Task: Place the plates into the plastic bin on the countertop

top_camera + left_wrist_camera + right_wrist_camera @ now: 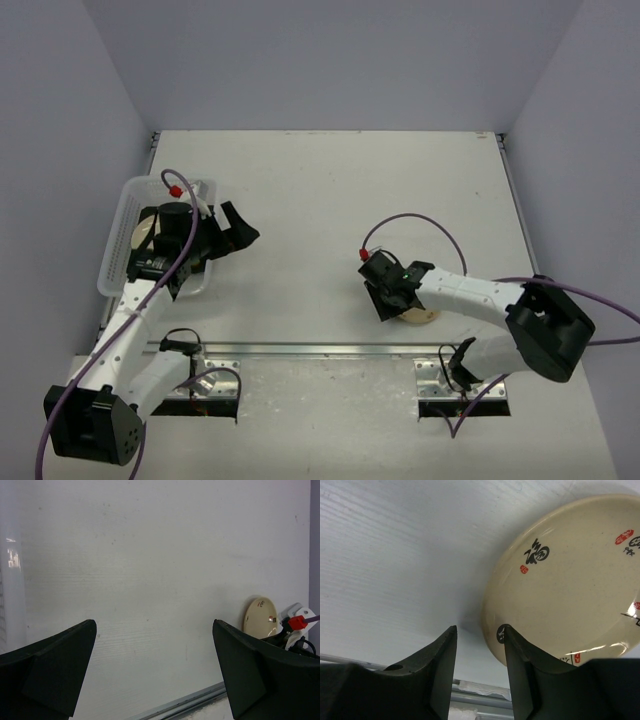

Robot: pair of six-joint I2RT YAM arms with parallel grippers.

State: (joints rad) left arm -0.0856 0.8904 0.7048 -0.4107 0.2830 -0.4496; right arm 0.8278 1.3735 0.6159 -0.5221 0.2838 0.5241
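One cream plate with black characters and small red stamps lies flat on the white countertop, near the front rail. My right gripper is low at its left rim and open. One finger sits over the plate's edge, the other over bare countertop, and the rim lies between them without being pinched. From above, the right gripper covers most of that plate. The plastic bin stands at the far left. My left gripper hovers at the bin's right side, wide open and empty. My arm hides most of the bin's inside.
A metal rail runs along the near edge of the countertop, with both arm bases on its near side. Grey walls close in the left, right and back. In the left wrist view the cream plate shows far off beside the right arm's red connector.
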